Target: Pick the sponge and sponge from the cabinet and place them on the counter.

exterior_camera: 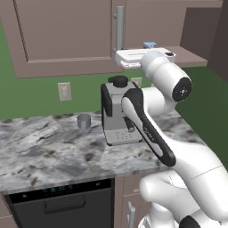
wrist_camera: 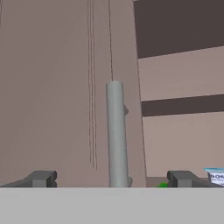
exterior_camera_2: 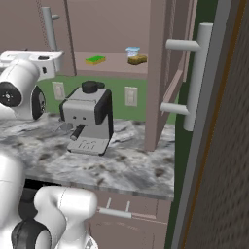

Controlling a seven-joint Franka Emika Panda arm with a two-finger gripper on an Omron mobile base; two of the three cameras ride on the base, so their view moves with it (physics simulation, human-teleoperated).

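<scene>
Right base view: two sponges on the open cabinet shelf, green sponge left, tan sponge right, a white cup just behind the tan one.
Left base view: one grey cup on the bench beside the coffee machine.
My claw: tips wide apart, holding nothing, straddling the closed door's grey bar handle without touching it.

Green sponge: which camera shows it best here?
The right base view: the green sponge lies whole on the open cabinet shelf. The hand view catches a green sliver by one fingertip; in the left base view I can't make it out.
</scene>
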